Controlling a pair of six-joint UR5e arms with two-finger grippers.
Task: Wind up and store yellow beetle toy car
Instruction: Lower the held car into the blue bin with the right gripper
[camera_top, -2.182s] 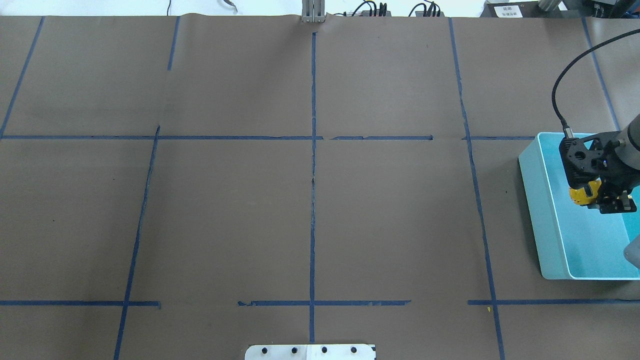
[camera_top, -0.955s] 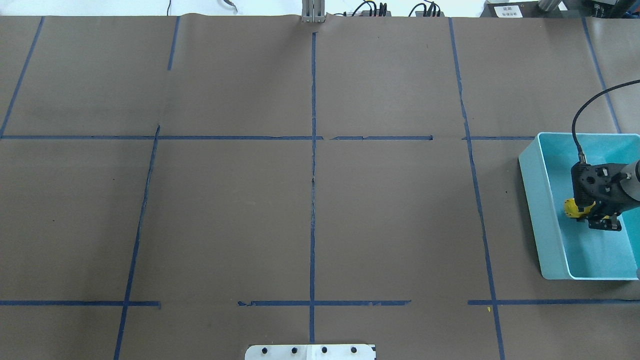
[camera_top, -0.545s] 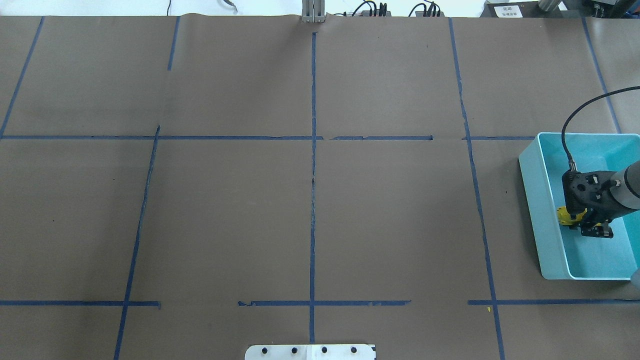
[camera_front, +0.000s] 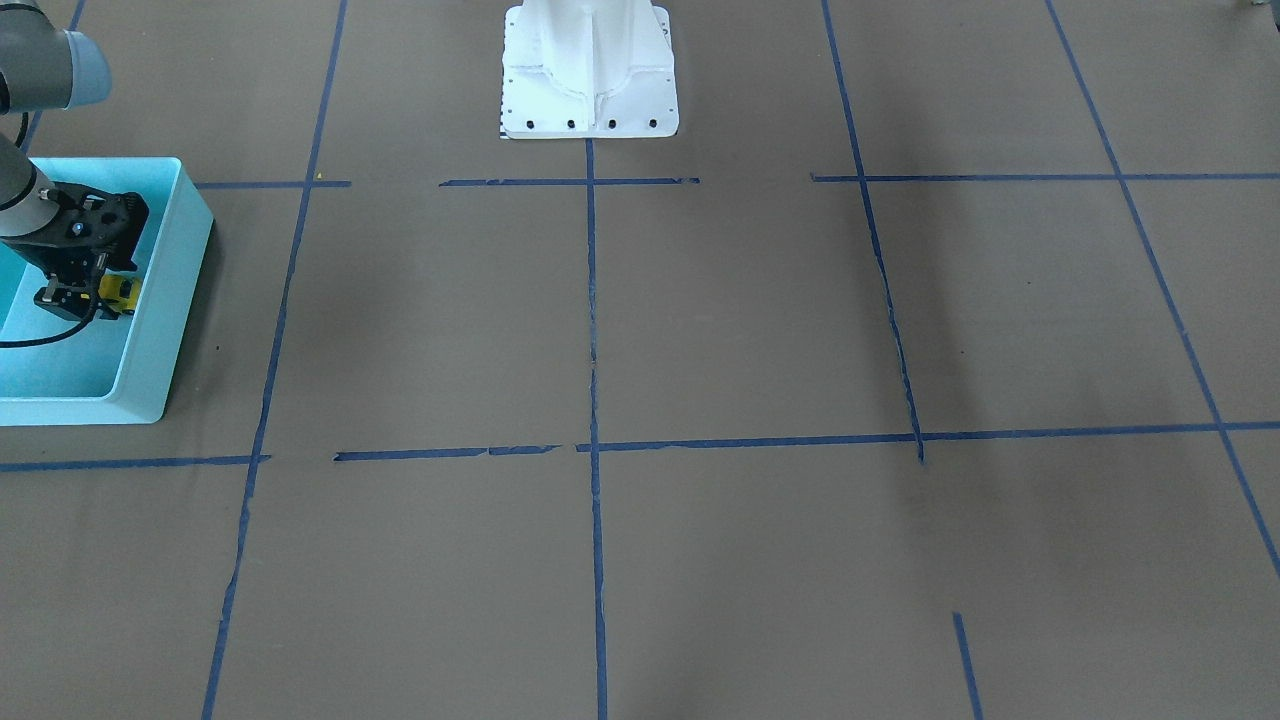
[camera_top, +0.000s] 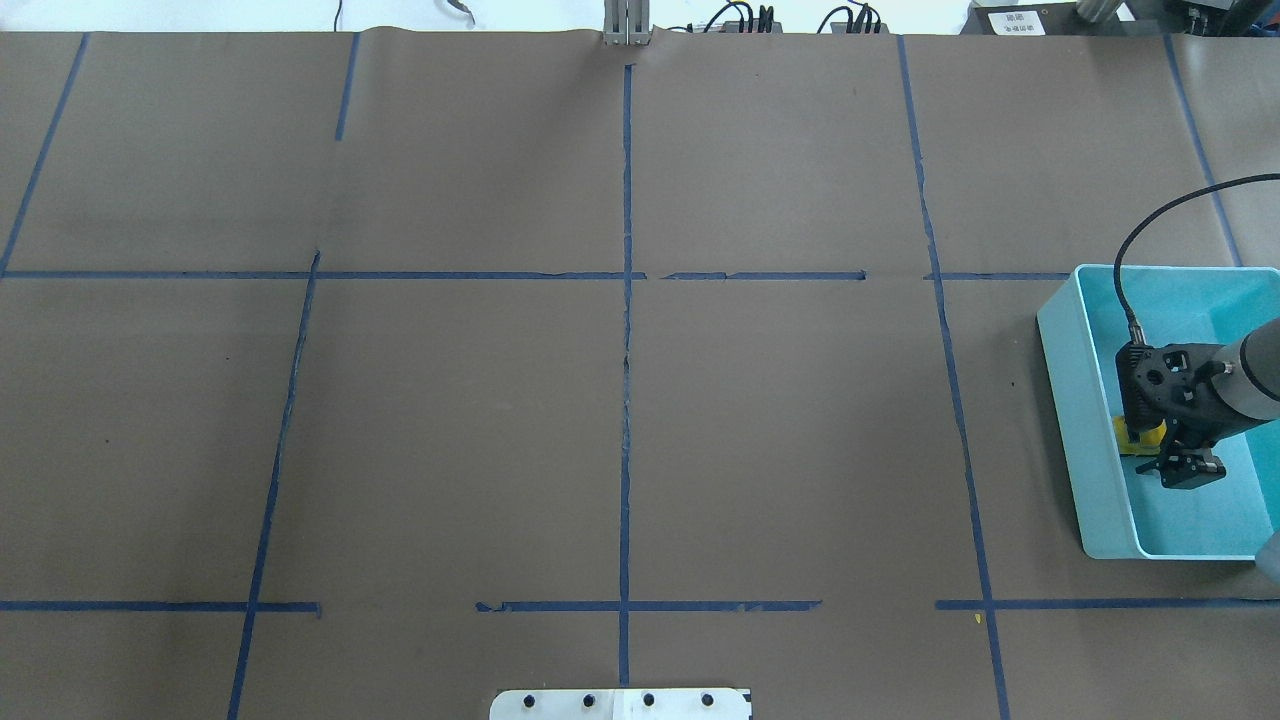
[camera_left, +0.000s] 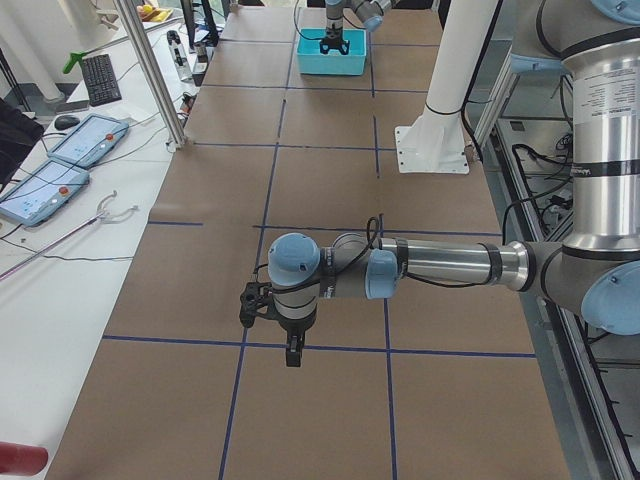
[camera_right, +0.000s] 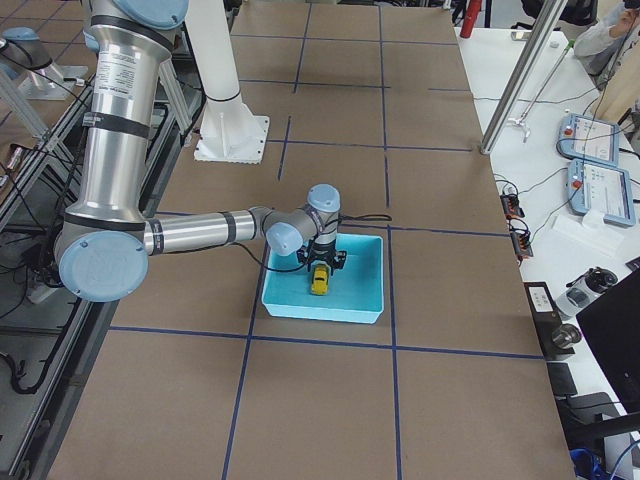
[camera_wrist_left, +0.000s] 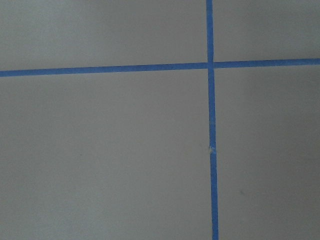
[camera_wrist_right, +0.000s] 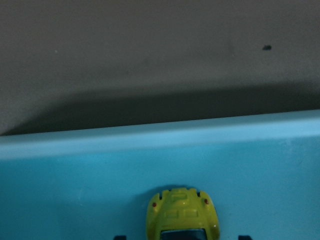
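Observation:
The yellow beetle toy car (camera_wrist_right: 182, 215) lies on the floor of the turquoise bin (camera_top: 1065, 400), close to the bin's wall on the table-centre side. It also shows in the overhead view (camera_top: 1140, 435), the front view (camera_front: 122, 293) and the right side view (camera_right: 320, 282). My right gripper (camera_top: 1178, 462) is low inside the bin over the car. In the right wrist view its dark fingertips (camera_wrist_right: 119, 237) stand wide of the car's sides, so it is open. My left gripper (camera_left: 290, 350) hangs above bare table paper; I cannot tell whether it is open or shut.
The bin (camera_front: 170, 300) stands at the table's right end, seen from the robot. The robot's white base (camera_front: 590, 70) is at the table's rear middle. Blue tape lines (camera_wrist_left: 212, 150) cross the brown paper. A black cable (camera_top: 1135, 250) loops above the bin.
My right gripper came down into the bin with the car and shifted toward the bin's table-centre wall. The car now rests on the bin floor with the fingers apart from it.

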